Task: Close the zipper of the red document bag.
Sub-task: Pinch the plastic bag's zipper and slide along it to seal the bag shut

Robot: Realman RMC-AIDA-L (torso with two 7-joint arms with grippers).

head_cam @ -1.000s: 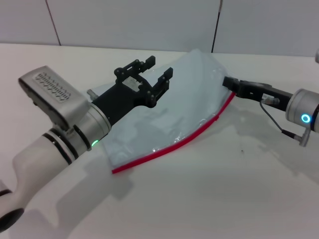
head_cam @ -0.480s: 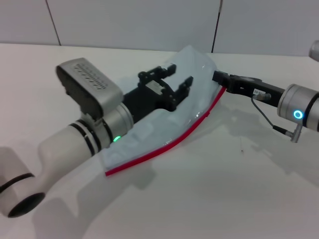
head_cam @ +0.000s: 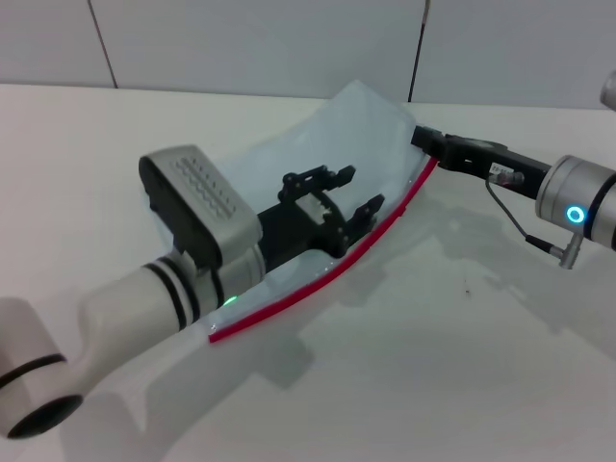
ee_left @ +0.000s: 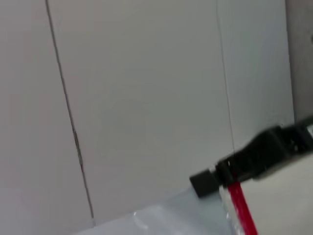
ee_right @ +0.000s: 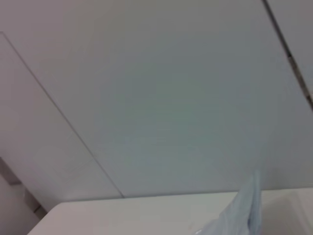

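I see the red document bag (head_cam: 289,164) lying on the white table (head_cam: 433,366), its far end lifted and curled up toward the wall (head_cam: 260,43), its plastic translucent pale blue-grey. The zipper (head_cam: 318,279) runs as a red strip along the bag's long edge nearer my right arm, curving from the near left corner up to the raised far corner. My left gripper (head_cam: 356,191) hangs over the middle of the bag, just inside the red strip, fingers spread apart with nothing between them; I can't tell if the lower finger touches the plastic. My right gripper (head_cam: 422,141) is at the raised far end of the zipper, its black tip meeting the red edge there, and the bag corner is held up off the table at that spot. The tip looks pressed together on the zipper end. The left wrist view backs this up: the right gripper (ee_left: 230,171) shows as a black block sitting right at the top of the red zipper (ee_left: 242,210), with the bag's pale plastic (ee_left: 166,218) below it. The right wrist view shows mostly wall (ee_right: 146,98) plus a sliver of the bag (ee_right: 244,210); its own fingers are out of frame.
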